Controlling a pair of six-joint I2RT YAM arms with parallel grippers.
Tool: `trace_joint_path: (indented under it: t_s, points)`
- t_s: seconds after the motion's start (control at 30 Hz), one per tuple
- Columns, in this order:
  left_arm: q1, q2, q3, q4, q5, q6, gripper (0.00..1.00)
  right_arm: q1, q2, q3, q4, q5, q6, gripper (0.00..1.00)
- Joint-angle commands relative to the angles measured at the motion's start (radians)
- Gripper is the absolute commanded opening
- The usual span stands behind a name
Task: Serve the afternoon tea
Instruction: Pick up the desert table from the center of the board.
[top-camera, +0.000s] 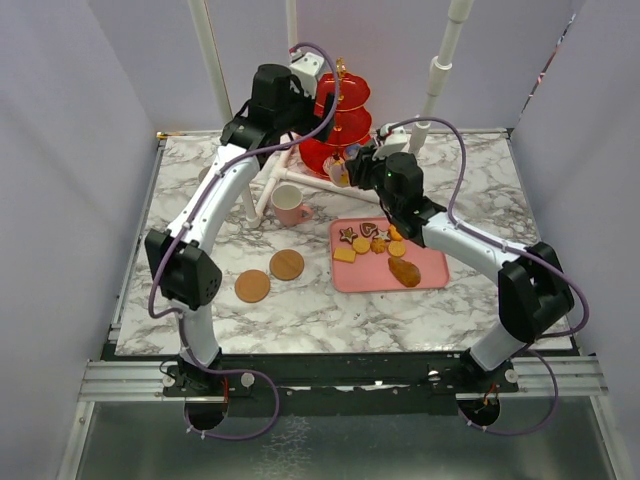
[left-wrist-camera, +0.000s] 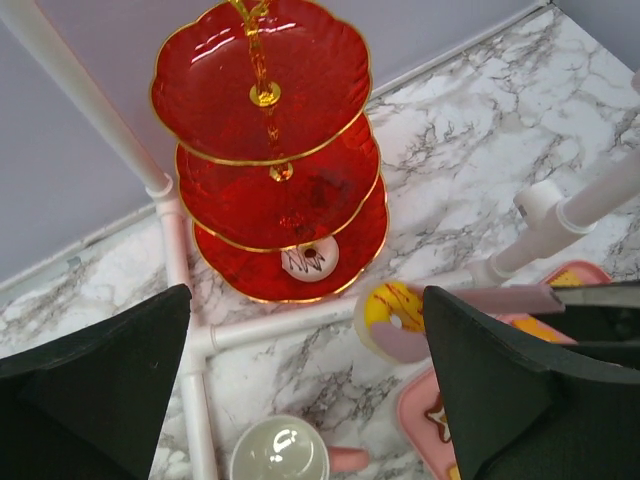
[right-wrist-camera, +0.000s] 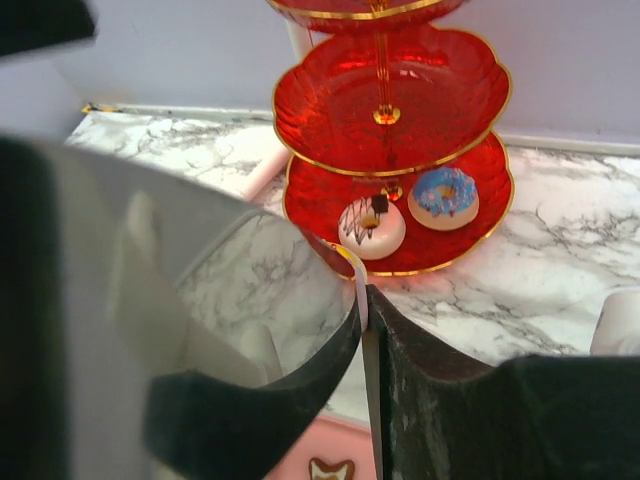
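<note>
Yellow-iced doughnut (left-wrist-camera: 393, 318) hanging just short of the red stand (left-wrist-camera: 220, 80), tight slot ahead
The right gripper (right-wrist-camera: 362, 305) pinches the doughnut on edge, reaching low across the marble table (top-camera: 330, 320) towards the bottom tier (right-wrist-camera: 470, 250); I'd worry it clips the rim or the middle tier (right-wrist-camera: 330, 110) overhead and rocks the stand, or nudges the white doughnut (right-wrist-camera: 371, 227) sitting right at that near edge. The left gripper (left-wrist-camera: 305, 330) hangs in front and to the left of the stand, jaws spread wide and holding nothing, close enough that the two arms could bump
</note>
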Motion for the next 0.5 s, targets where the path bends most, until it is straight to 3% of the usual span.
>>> trace_joint_path:
  t_s: [0.0,0.47]
  points:
    - [0.011,0.135,0.166,0.040,0.101,0.069,0.99,0.001,-0.065,-0.068,0.031,0.014,0.011,0.36]
    - [0.066,0.452,0.418,0.355,0.175,-0.023,0.94,0.000,-0.163,-0.149,0.002,0.003,0.029,0.36]
